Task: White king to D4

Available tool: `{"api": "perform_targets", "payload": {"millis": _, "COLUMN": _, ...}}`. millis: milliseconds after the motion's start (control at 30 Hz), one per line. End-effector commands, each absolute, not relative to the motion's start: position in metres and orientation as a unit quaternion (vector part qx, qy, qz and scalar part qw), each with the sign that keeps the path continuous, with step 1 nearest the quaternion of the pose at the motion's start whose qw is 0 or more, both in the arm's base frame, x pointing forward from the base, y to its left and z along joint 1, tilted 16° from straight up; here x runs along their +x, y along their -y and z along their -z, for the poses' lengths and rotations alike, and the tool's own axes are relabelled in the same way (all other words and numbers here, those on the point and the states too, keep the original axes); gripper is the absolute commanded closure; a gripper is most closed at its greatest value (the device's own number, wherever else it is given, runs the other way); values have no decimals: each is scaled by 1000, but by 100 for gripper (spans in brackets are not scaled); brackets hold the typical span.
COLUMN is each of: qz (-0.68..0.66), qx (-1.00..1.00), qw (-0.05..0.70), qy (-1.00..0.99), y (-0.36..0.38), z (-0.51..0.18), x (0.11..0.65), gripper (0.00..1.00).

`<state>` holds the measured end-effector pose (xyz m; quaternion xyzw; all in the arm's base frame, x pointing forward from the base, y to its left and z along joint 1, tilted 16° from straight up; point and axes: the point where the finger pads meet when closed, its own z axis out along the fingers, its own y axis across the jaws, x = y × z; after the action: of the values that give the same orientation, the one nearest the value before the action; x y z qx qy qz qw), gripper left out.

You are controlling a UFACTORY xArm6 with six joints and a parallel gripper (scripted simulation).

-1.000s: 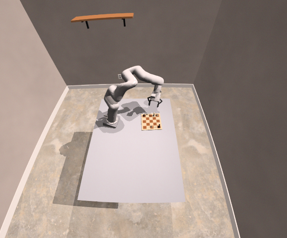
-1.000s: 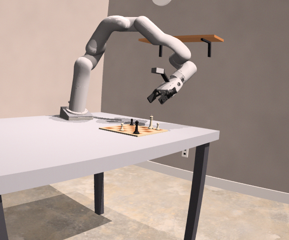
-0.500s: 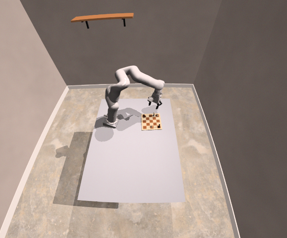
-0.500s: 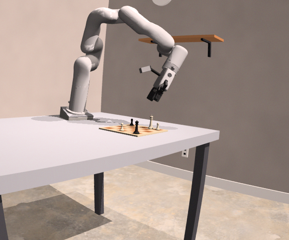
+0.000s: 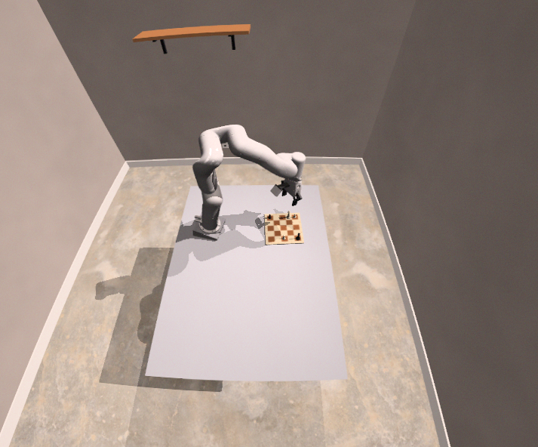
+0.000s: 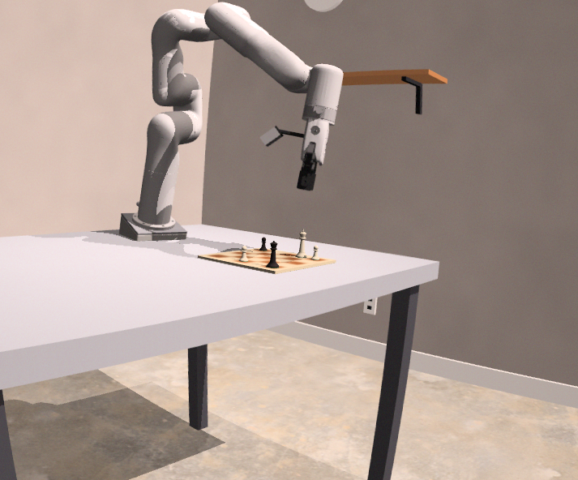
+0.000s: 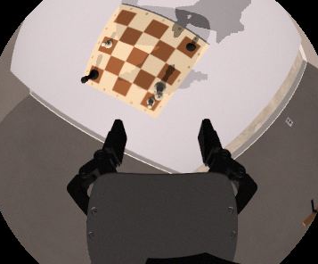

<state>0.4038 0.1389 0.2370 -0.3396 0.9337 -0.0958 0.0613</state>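
Fingers of the gripper point(image 6: 306, 177) stand spread wide with nothing between them, hanging high in open air above the far edge of the chessboard point(image 6: 279, 267), well apart from every piece. Nearest on the board in the exterior view stands a tall black piece point(image 6: 272, 255), with a small white pawn point(image 6: 243, 254) to its left and a small black pawn point(image 6: 263, 243) behind. Beyond them the white king point(image 6: 301, 243) stands upright near the board's far right edge, a white pawn point(image 6: 315, 253) just beside it. The board lies close to the counter point(image 6: 124, 289) corner, the counter's edge just past it. Farther back, the arm's base point(image 6: 129, 232) is bolted on the counter, and a wooden shelf point(image 6: 423, 76) hangs on the wall.
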Motion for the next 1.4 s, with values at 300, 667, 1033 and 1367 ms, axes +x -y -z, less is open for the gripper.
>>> {"api": "perform_targets", "payload": {"millis": 300, "qz": 57, "qx": -299, "qw": 123, "qy": -944, "y": -134, "z": -249, "x": 406, "gripper": 0}}
{"api": "perform_targets", "payload": {"millis": 667, "qz": 57, "qx": -299, "qw": 123, "qy": -944, "y": -134, "z": -249, "x": 406, "gripper": 0}}
{"api": "perform_targets", "payload": {"millis": 1033, "qz": 51, "qx": -254, "qw": 126, "qy": -958, "y": -134, "z": -248, "x": 407, "gripper": 0}}
{"api": "perform_targets", "payload": {"millis": 1367, "qz": 31, "qx": -106, "qw": 132, "qy": -985, "y": -134, "z": -245, "x": 407, "gripper": 0}}
